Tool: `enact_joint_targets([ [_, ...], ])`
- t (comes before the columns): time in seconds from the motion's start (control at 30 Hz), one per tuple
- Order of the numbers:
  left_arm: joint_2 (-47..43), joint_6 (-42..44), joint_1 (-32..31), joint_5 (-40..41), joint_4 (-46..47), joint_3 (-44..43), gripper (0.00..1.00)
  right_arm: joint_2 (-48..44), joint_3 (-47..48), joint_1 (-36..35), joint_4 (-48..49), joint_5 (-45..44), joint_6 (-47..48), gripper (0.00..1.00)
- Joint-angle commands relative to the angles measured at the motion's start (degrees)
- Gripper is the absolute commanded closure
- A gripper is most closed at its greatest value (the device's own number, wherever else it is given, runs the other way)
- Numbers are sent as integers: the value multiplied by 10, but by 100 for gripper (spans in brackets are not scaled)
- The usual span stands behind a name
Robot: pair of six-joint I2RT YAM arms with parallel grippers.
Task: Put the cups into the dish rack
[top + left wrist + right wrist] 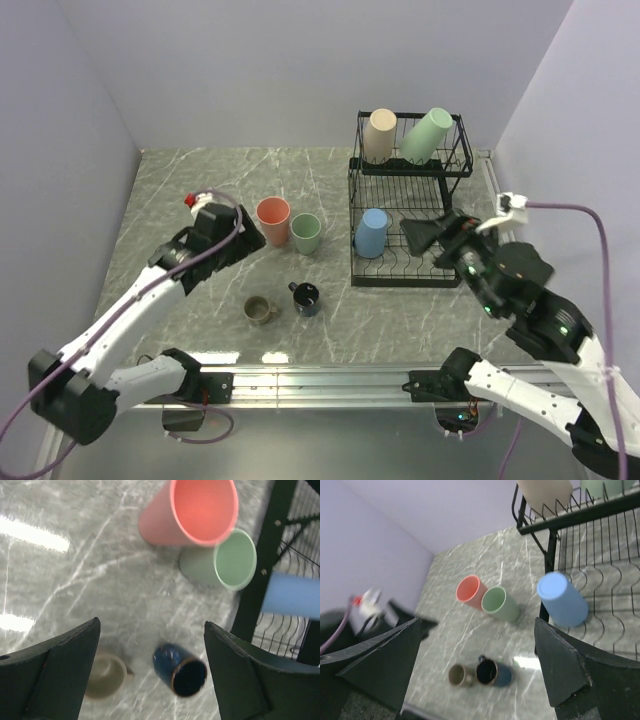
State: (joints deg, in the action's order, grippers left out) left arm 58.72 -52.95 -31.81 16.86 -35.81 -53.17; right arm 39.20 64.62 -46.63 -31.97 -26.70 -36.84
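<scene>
- The dish rack (410, 170) stands at the back right of the table (180, 190), its right side close to the right wall (570, 100). The widest stretch of marble runs from the rack's left side to the left wall (60, 120).
- The right gripper (440, 232) hangs over the rack's lower tier, just right of the blue tumbler (372, 232). Its jaws are spread wide with nothing between them.
- The left gripper (248, 236) sits left of the rack, just beside the salmon-pink tumbler (272, 218) on its far side from the rack. Its jaws are parted and it holds nothing.
- Between that gripper and the rack, the salmon-pink tumbler and a pale green tumbler (306, 233) stand side by side, upright with mouths up.
- Nearer the arms, left of the rack's front corner, the olive-tan mug (260, 310) and the navy mug (306, 298) sit mouths up, slightly apart.
- In the rack, the blue tumbler stands closed end up at the lower tier's left front.
- On the upper tier the beige tumbler (379, 135) stands roughly upright, and the second green tumbler (427, 135) leans with its top towards the right.
</scene>
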Motion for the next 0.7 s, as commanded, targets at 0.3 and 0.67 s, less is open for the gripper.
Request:
enact_joint_targets([
  [0.3, 244, 99, 88, -123, 103, -180, 16, -92, 39, -1, -182, 44, -81, 7],
  [0.67, 351, 108, 90, -25, 12, -228, 37, -112, 61, -2, -232, 4, -83, 7],
])
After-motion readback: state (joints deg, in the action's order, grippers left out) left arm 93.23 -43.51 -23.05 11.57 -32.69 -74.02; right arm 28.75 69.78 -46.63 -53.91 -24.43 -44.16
